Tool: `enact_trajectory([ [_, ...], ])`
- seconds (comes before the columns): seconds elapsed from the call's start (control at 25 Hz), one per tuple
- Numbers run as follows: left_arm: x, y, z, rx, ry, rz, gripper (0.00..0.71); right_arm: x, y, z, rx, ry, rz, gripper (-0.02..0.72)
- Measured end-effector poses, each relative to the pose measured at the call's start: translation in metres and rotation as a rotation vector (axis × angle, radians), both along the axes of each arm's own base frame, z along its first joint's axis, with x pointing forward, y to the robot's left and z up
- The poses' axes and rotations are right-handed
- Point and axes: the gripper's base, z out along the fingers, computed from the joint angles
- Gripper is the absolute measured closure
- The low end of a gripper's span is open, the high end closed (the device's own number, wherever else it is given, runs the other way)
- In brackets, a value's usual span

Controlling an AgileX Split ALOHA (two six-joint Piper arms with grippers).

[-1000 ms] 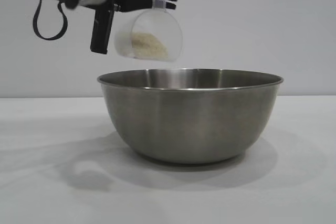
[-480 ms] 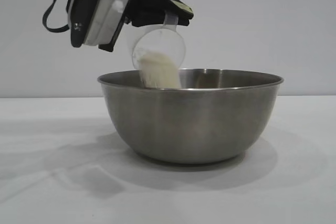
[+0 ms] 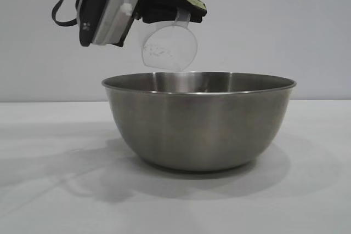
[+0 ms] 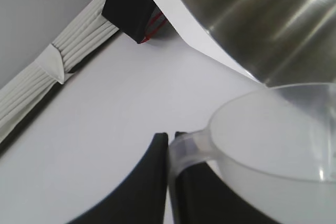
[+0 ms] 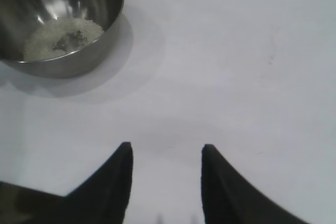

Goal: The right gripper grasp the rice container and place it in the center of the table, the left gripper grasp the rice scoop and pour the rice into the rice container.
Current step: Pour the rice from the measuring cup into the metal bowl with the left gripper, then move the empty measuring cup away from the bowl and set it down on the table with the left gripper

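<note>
Exterior view, left to right: the left claw (image 3: 184,12) hangs at upper left, above the near-left rim of the rice container (image 3: 198,121), wrist block rolled over. Its fingers are pinched fully together on the loop handle of the rice scoop (image 3: 169,47), seen in the left wrist view as two black fingers (image 4: 149,182) clamping the clear handle of the scoop (image 4: 273,140). The scoop is tipped on its side, mouth turned down toward the container, just above the rim and not touching it. Only a few stray grains cling to its inner wall; the plastic otherwise reads clear. The rice container stands upright at the middle of the counter (image 3: 49,163), casting a soft shadow around its base. Right wrist view: the rice (image 5: 60,38) lies as a pale, flat heap on the floor of the container (image 5: 100,40), off-centre toward one wall, with a few darker gaps in the middle of the heap. The right claw (image 5: 165,182) sits well apart from the container, low over bare counter (image 5: 236,77), its two pointed fingers spread partway with nothing between them.
</note>
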Motion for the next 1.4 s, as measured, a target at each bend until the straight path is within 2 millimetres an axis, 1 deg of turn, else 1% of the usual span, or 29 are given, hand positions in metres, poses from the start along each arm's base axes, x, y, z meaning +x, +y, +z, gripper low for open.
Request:
enact_trajectory([
  [0.12,0.001,0.0,0.001,-0.04,0.066,0.026,0.71,0.0,0.0,0.0,0.0,0.0,0.0,0.403],
  [0.24,0.004,0.0,0.008,-0.221,0.283,0.109,0.71,0.0,0.0,0.0,0.0,0.0,0.0,0.403],
  [0.32,0.008,0.001,0.014,-0.415,0.52,0.192,0.71,0.0,0.0,0.0,0.0,0.0,0.0,0.403],
  [0.4,0.013,0.004,0.021,-0.645,0.778,0.271,0.71,0.0,0.0,0.0,0.0,0.0,0.0,0.403],
  [0.48,0.019,0.008,0.026,-0.835,0.984,0.323,0.71,0.0,0.0,0.0,0.0,0.0,0.0,0.403],
  [0.52,0.022,0.012,0.027,-0.91,1.078,0.341,0.71,0.0,0.0,0.0,0.0,0.0,0.0,0.403],
  [0.64,0.031,0.026,0.028,-1.062,1.266,0.389,0.71,0.0,0.0,0.0,0.0,0.0,0.0,0.403],
  [0.8,0.045,0.056,0.028,-1.233,1.406,0.448,0.71,0.0,0.0,0.0,0.0,0.0,0.0,0.403],
  [0.84,0.048,0.068,0.026,-1.275,1.421,0.459,0.71,0.0,0.0,0.0,0.0,0.0,0.0,0.403],
  [0.96,0.042,0.097,0.012,-1.377,1.461,0.492,0.71,0.0,0.0,0.0,0.0,0.0,0.0,0.403],
  [1.04,0.034,0.118,-0.002,-1.465,1.476,0.555,0.71,0.0,0.0,0.0,0.0,0.0,0.0,0.403],
  [1.08,0.028,0.128,-0.012,-1.517,1.485,0.607,0.71,0.0,0.0,0.0,0.0,0.0,0.0,0.403],
  [1.16,0.021,0.141,-0.031,-1.577,1.5,0.706,0.71,0.0,0.0,0.0,0.0,0.0,0.0,0.403],
  [1.28,0.008,0.149,-0.063,-1.572,1.507,0.861,0.71,0.0,0.0,0.0,0.0,0.0,0.0,0.403],
  [1.4,0.001,0.151,-0.085,-1.541,1.539,0.947,0.71,0.0,0.0,0.0,0.0,0.0,0.0,0.403],
])
